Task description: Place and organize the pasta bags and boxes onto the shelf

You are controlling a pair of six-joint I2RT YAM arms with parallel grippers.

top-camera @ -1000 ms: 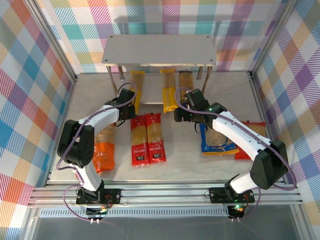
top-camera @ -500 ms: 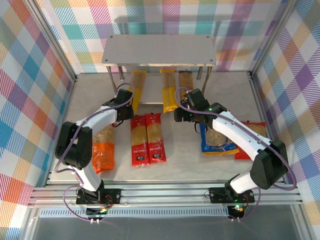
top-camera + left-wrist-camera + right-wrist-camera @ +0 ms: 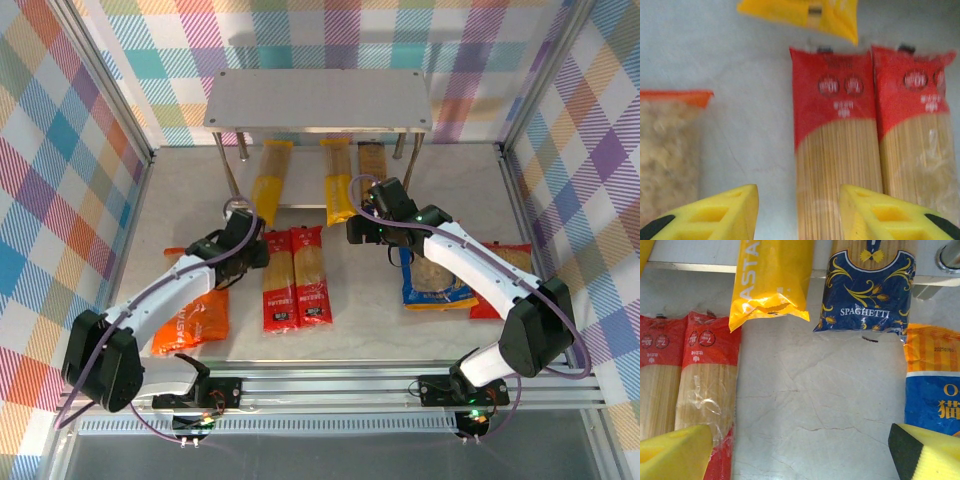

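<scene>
Tabletop [image 3: 350, 335] is pale w/ thin cracks & holds all the stuff. Shelf [image 3: 318, 100] stands at the back.

Orange bag [image 3: 190, 322] lies flat on the left. Blue bag [image 3: 435, 282] & red bag [image 3: 510, 265] lie side by side on the right.

Left red pack [image 3: 280, 280] & right red pack [image 3: 312, 275] lie touching in the middle. Three more long packs poke out from under the shelf's top board: left yellow pack [image 3: 268, 180], mid yellow pack [image 3: 338, 185], dark blue pack [image 3: 372, 160].

Left hand [image 3: 797, 192] has its fingers apart, holding nothing. It hangs over the bare strip betw. the orange bag & the left red pack. The left yellow pack's end is farther ahead.

Right hand [image 3: 800, 440] is spread wide, holding nothing. The mid yellow & dark blue pack ends are just ahead. The right red pack is by its left finger & the blue bag by its right.
</scene>
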